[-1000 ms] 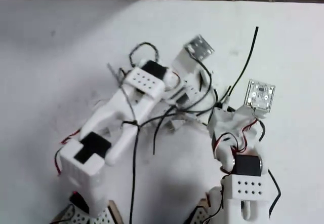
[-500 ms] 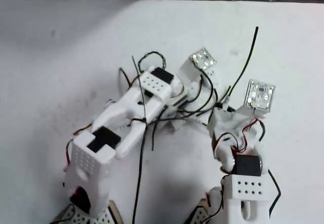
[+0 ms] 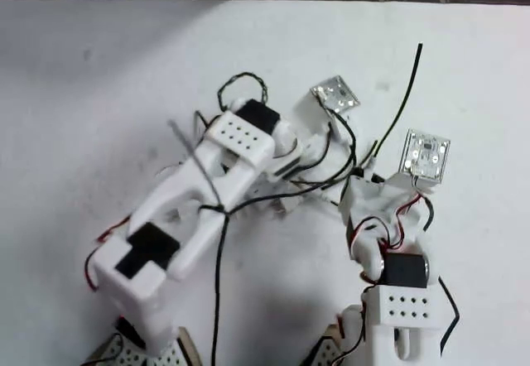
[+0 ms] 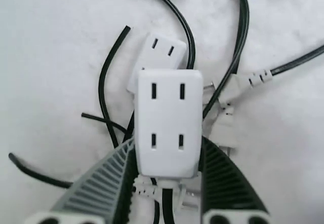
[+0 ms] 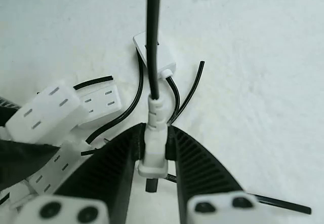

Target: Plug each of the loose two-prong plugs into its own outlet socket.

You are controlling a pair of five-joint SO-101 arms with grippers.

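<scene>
Both claws clamped: one on an outlet block, one on a plug.

The left gripper (image 4: 167, 142) presses its grey ribbed fingers (image 4: 114, 176) against the long sides of a white rectangular plastic outlet block (image 4: 167, 112), whose two slot pairs are unoccupied. A smaller white outlet (image 4: 163, 49) lies just beyond it. The right gripper (image 5: 157, 132) is closed on a white moulded plug (image 5: 152, 160) with a black cord (image 5: 153, 31); its prongs are hidden. In the high view, the tangle of black cords (image 3: 315, 180) lies at frame centre on the white table (image 3: 99, 68).

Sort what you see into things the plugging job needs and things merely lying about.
Needed: outlet block in left hand; second outlet block; plug in right hand; loose plug.
Lying about: cut black cord ends; table.
</scene>
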